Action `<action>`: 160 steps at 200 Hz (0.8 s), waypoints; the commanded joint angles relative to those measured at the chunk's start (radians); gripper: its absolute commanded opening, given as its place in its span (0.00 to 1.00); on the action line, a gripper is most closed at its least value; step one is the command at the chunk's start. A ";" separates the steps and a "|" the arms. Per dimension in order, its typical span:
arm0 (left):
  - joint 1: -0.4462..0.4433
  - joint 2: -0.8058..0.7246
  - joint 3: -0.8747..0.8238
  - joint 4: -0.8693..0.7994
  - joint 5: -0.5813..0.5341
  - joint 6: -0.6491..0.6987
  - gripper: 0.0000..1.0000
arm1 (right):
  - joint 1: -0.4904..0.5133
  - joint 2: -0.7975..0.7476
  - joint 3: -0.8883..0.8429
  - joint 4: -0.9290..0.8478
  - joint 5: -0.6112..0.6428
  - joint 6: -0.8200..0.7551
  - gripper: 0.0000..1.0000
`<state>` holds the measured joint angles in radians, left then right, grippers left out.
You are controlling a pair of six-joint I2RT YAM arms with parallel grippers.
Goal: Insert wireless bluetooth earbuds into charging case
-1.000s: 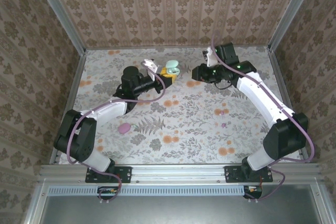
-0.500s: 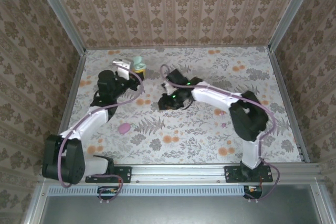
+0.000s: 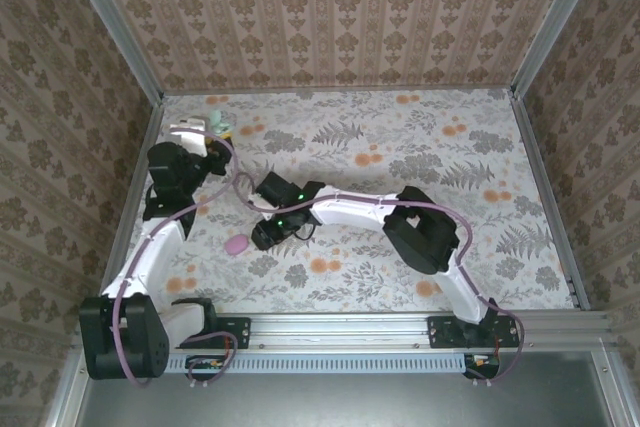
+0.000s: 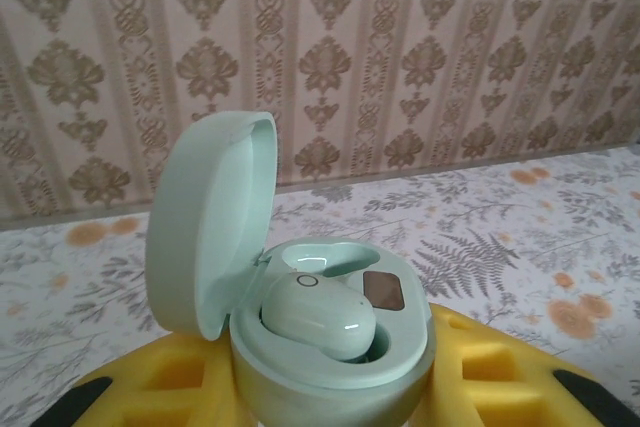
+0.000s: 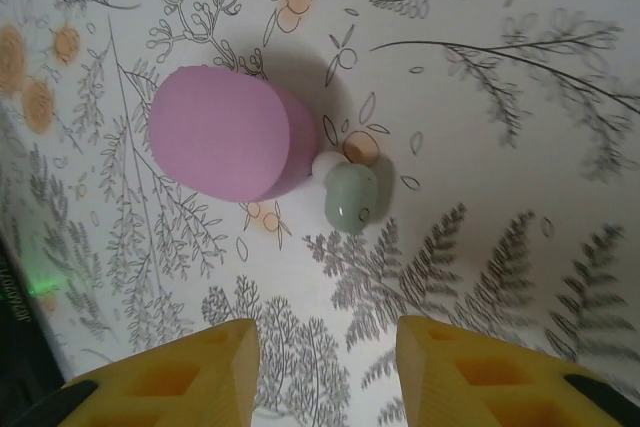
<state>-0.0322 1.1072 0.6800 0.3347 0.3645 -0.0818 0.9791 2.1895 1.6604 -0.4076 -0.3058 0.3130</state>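
A mint-green charging case stands upright with its lid open, and my left gripper is shut on its base between yellow fingers. One mint earbud sits in the near socket; the socket behind it is bare. From above, my left gripper holds the case near the back left corner. A second mint earbud with a white tip lies on the table, touching a pink oval block. My right gripper hovers just short of it, open and holding nothing.
The pink block lies at the left of the floral table, right beside my right gripper. The right arm stretches across the table's middle. Wallpapered walls close in the back and both sides; the left one is close to the case.
The left arm has swung left toward the back corner with the case. The right arm has swept from the back right across to the pink block, and its jaws have opened.
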 commanded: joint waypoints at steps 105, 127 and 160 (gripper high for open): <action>0.063 -0.056 -0.019 -0.034 -0.020 0.012 0.23 | 0.001 0.178 0.214 -0.086 -0.016 -0.106 0.38; 0.067 -0.063 -0.023 -0.035 -0.024 0.013 0.23 | 0.001 0.187 0.218 -0.099 -0.015 -0.116 0.35; 0.071 -0.069 -0.023 -0.039 -0.023 0.012 0.23 | 0.001 0.199 0.220 -0.112 0.011 -0.130 0.33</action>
<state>0.0292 1.0645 0.6670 0.2943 0.3454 -0.0814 0.9825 2.3573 1.8515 -0.4706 -0.3061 0.2081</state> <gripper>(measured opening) 0.350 0.330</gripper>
